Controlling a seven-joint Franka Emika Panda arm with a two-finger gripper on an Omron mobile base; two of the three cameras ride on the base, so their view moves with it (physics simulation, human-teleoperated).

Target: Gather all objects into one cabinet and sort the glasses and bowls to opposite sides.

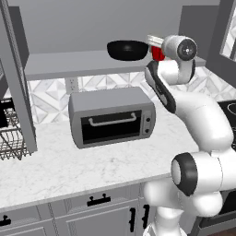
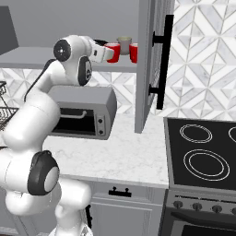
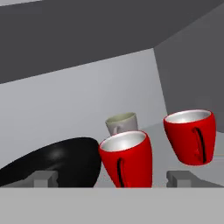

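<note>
Glossy black bowl [image 1: 127, 49] in the left base view, upright on the flat grey cabinet shelf [image 1: 69, 64], mouth up, long axis along the shelf front. Bare shelf stretching away to its left. Just right of the bowl, a sliver of red cup [image 1: 158, 54] behind the white wrist. Below, on the marble tabletop [image 1: 92, 166], a grey toaster oven [image 1: 113, 116], with a dish rack [image 1: 11, 138] at the left edge.

Seen from the right base view: gripper [image 2: 110, 51] reaching level onto the shelf, a red cup [image 2: 114, 53] at its tip, a second red cup [image 2: 133, 53] just beside it and nearer the open cabinet door [image 2: 150, 64] with its long black bar handle [image 2: 161, 62]. Grey-beige cup [image 2: 124, 42] behind and between the two. Little room between the right-hand cup and the door. Stovetop [image 2: 203, 152] lower right.

Hand view, rolled: fingertips [image 3: 43, 178] standing wide apart, clamped on nothing. Nearer red cup [image 3: 127, 159] between them, apparently clear of both. Second red cup [image 3: 191, 136] to its right by the cabinet side wall. Both mouths up, looking tilted in this view, and black handles facing the camera. Grey-beige cup [image 3: 121, 123] farther back. Bowl [image 3: 52, 164] at lower left, looking close to or touching the nearer red cup.
</note>
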